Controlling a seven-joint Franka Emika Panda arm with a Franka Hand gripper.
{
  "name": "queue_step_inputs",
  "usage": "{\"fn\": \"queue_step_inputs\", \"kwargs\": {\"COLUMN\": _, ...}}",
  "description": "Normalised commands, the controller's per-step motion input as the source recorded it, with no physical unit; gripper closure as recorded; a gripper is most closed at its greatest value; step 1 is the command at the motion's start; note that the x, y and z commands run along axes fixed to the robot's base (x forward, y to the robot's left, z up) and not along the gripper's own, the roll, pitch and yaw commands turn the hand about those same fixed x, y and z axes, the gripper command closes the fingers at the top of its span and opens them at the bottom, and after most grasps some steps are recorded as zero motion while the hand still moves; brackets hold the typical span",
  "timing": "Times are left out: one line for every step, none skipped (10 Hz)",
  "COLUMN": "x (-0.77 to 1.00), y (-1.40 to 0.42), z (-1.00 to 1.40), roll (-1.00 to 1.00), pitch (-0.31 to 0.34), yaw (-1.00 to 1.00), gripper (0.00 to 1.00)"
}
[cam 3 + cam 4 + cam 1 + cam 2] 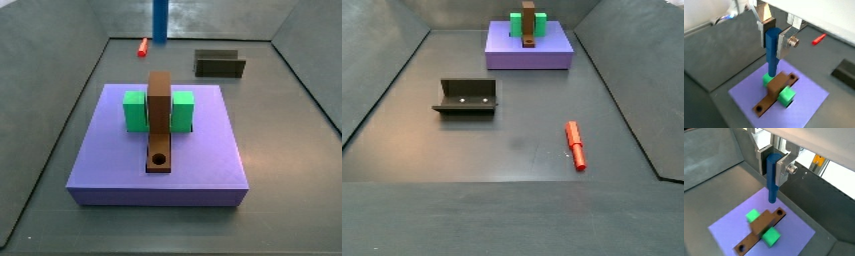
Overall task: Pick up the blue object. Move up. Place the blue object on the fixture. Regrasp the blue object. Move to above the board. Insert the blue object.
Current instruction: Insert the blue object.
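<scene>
Tool [776, 34] hangs above the board [811, 95], its silver fingers [787, 40] clamped on the top of the blue object [773, 50]; same grip shows in the other wrist shot [777, 160]. Blue object [772, 178] hangs upright, lower end over the brown bar [761, 230] near its round hole, apparently not yet touching it. Bar lies between the green blocks [136, 111] on the board [160, 165]. Fixture [466, 98] sits on the floor, well apart from the board. Red peg [576, 145] lies on the floor beside the fixture, not touching.
</scene>
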Motion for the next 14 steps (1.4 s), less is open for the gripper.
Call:
{"fn": "queue_step_inputs", "kwargs": {"x": -0.1, "y": -0.43, "z": -0.84, "roll": 0.11, "pitch": -0.17, "yaw": 0.22, "gripper": 1.0}}
{"fn": "queue_step_inputs", "kwargs": {"x": -0.1, "y": -0.39, "z": -0.82, "roll": 0.16, "pitch": -0.169, "yaw": 0.17, "gripper": 1.0}}
{"fn": "queue_step_inputs", "kwargs": {"x": 0.0, "y": -0.3, "z": -0.89, "roll": 0.16, "pitch": -0.129, "yaw": 0.07, "gripper": 1.0}}
{"fn": "queue_step_inputs", "kwargs": {"x": -0.02, "y": -0.19, "z": -1.0, "roll": 0.0, "pitch": -0.097, "yaw": 0.0, "gripper": 1.0}}
{"fn": "queue_step_inputs", "kwargs": {"x": -0.03, "y": -0.18, "z": -1.0, "roll": 0.0, "pitch": -0.117, "yaw": 0.0, "gripper": 1.0}}
{"fn": "queue_step_inputs", "kwargs": {"x": 0.0, "y": -0.11, "z": -0.98, "roll": 0.01, "pitch": -0.086, "yaw": 0.0, "gripper": 1.0}}
{"fn": "queue_step_inputs", "kwargs": {"x": 0.0, "y": -0.03, "z": -0.89, "roll": 0.0, "pitch": -0.059, "yaw": 0.0, "gripper": 1.0}}
{"fn": "queue_step_inputs", "kwargs": {"x": 0.0, "y": -0.06, "z": -0.81, "roll": 0.0, "pitch": -0.06, "yaw": 0.0, "gripper": 1.0}}
{"fn": "queue_step_inputs", "kwargs": {"x": 0.0, "y": -0.11, "z": -0.59, "roll": 0.0, "pitch": -0.02, "yaw": 0.0, "gripper": 1.0}}
{"fn": "queue_step_inputs", "kwargs": {"x": 0.0, "y": -0.11, "z": -0.46, "roll": 0.0, "pitch": 0.0, "yaw": 0.0, "gripper": 1.0}}
{"fn": "queue_step_inputs", "kwargs": {"x": 0.0, "y": -0.12, "z": -0.4, "roll": -0.02, "pitch": -0.004, "yaw": 0.0, "gripper": 1.0}}
{"fn": "queue_step_inputs", "kwargs": {"x": 0.0, "y": -0.19, "z": -0.37, "roll": -0.02, "pitch": 0.0, "yaw": 0.0, "gripper": 1.0}}
{"fn": "queue_step_inputs", "kwargs": {"x": 0.01, "y": -0.21, "z": -0.31, "roll": -0.02, "pitch": 0.0, "yaw": 0.0, "gripper": 1.0}}
{"fn": "queue_step_inputs", "kwargs": {"x": 0.06, "y": -0.08, "z": -0.22, "roll": -0.02, "pitch": 0.0, "yaw": 0.0, "gripper": 1.0}}
